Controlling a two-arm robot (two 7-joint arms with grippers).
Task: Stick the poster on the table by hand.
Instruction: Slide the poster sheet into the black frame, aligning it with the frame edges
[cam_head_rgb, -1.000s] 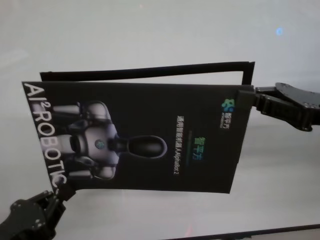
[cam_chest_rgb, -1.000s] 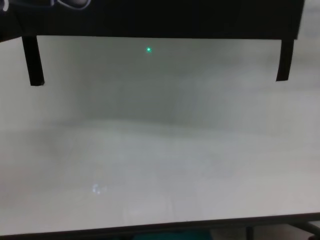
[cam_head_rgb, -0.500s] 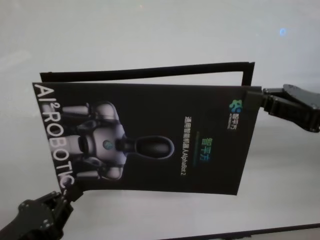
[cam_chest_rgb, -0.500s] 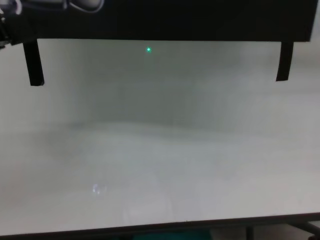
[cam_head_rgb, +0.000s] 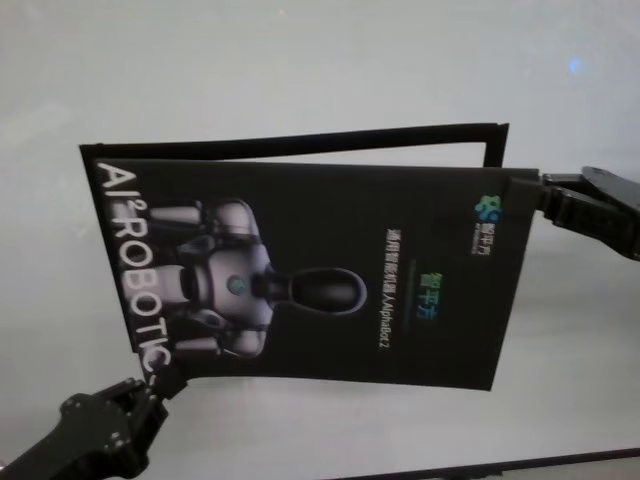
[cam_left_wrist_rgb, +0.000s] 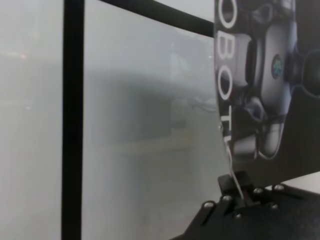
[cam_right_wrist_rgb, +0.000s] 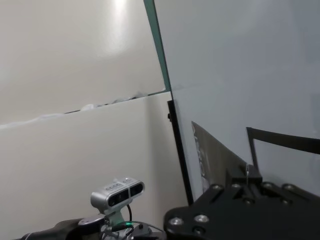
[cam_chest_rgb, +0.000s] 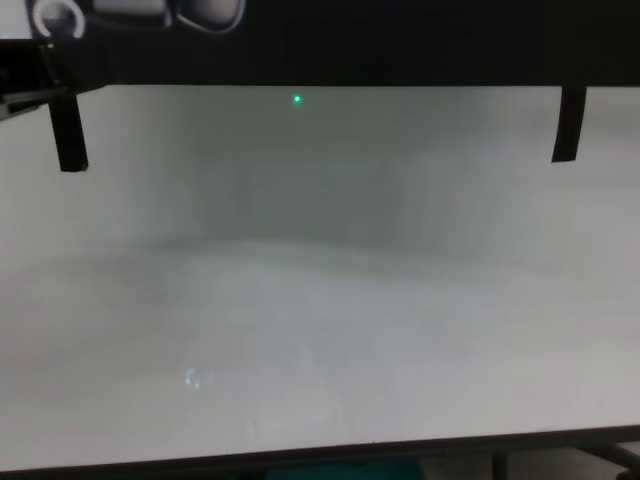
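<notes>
The poster (cam_head_rgb: 330, 280) I hold in my jaws carries all the readable print. Down its edge nearest my left arm run big white letters, "AI² ROBOTIC", the last ones partly hidden where that corner is gripped. Near the middle, beside the printed robot figure, a thin white line of Chinese characters ends in "AlphaBot 2". Close to it stand larger green characters, and near my right arm's corner sits a small blue-green logo; I cannot make out either.
</notes>
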